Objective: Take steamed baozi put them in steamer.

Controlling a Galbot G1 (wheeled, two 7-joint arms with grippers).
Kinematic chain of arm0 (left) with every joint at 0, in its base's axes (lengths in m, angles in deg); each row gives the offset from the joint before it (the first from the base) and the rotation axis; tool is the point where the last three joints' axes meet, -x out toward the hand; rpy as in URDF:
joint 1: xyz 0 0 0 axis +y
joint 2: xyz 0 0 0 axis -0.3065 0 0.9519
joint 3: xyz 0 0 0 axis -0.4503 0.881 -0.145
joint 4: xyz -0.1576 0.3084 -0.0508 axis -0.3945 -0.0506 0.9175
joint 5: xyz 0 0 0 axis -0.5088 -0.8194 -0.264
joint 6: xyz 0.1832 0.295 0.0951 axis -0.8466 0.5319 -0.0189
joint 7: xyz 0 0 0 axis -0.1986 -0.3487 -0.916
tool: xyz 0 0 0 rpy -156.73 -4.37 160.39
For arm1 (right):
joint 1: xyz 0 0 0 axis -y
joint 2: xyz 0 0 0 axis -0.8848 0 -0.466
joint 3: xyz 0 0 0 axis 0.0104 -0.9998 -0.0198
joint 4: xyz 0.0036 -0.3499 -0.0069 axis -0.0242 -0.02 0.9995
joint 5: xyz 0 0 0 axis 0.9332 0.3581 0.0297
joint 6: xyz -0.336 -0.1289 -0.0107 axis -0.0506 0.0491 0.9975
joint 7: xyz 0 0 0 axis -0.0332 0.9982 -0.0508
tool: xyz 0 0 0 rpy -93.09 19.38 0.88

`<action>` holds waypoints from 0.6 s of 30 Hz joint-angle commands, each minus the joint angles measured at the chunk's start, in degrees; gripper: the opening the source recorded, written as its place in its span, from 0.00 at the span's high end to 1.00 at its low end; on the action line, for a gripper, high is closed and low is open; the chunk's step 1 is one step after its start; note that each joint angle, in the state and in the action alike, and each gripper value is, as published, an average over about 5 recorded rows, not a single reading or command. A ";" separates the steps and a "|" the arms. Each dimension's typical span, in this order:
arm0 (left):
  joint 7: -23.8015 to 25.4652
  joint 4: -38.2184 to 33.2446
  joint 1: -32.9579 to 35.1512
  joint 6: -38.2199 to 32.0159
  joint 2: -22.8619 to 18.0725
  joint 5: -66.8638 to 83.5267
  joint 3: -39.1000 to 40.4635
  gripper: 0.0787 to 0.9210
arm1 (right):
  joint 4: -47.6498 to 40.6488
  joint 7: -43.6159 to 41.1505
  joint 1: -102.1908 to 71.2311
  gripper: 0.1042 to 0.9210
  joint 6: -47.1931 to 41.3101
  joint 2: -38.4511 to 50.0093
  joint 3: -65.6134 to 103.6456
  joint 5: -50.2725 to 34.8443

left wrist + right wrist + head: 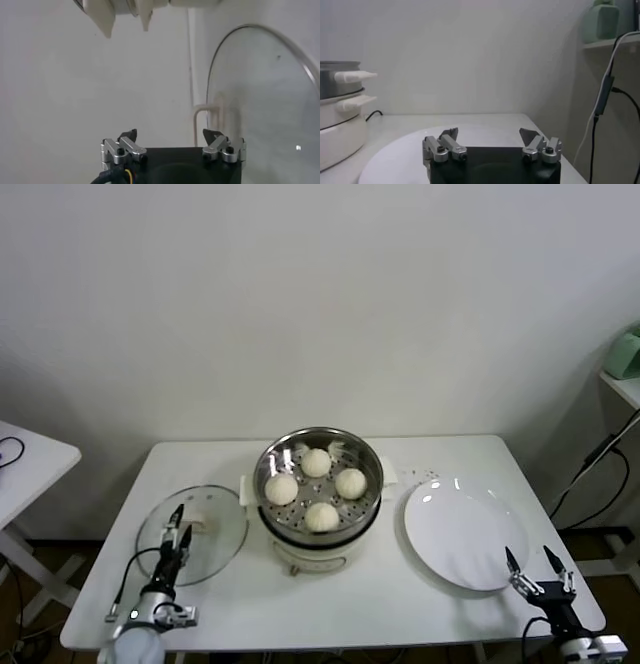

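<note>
Centrally in the head view, the steamer (318,484) stands on the white table (420,594), its steel basket seated on the cream-white cooker base. Four steamed baozi (317,463) rest inside the basket on its perforated bottom, spaced apart in a rough diamond. The glass lid (205,539) lies flat on the table just beside the steamer on the robot's left, and the white plate (462,531) lies just beside the steamer on the robot's right, bare of buns. The left gripper (178,522) hovers over the lid, fingers spread and grasping nothing. The right gripper (535,562) sits at the plate's near edge, on the side away from the steamer, fingers likewise spread and empty. Next, in the left wrist view, the left gripper (170,135) shows both fingertips apart with nothing between them; the glass lid (260,100) lies ahead of it, and the steamer's handles (107,15) appear beyond. Finally, in the right wrist view, the right gripper (490,134) is released above the plate (395,155), with the steamer (340,115) standing to the left of the plate.
</note>
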 commanded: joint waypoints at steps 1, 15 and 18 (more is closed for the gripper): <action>0.35 2.43 -3.08 0.88 0.41 -1.58 0.88 0.12 | 0.01 -0.19 -0.20 0.12 0.16 -0.44 0.09 0.06; 0.32 5.38 -5.55 0.59 0.68 -3.51 1.21 0.27 | 0.00 -0.39 -0.16 0.12 0.46 -0.78 0.16 -0.16; 0.40 5.58 -5.40 0.53 0.62 -3.61 1.18 0.37 | 0.02 -0.32 -0.05 0.12 0.42 -0.73 0.10 -0.20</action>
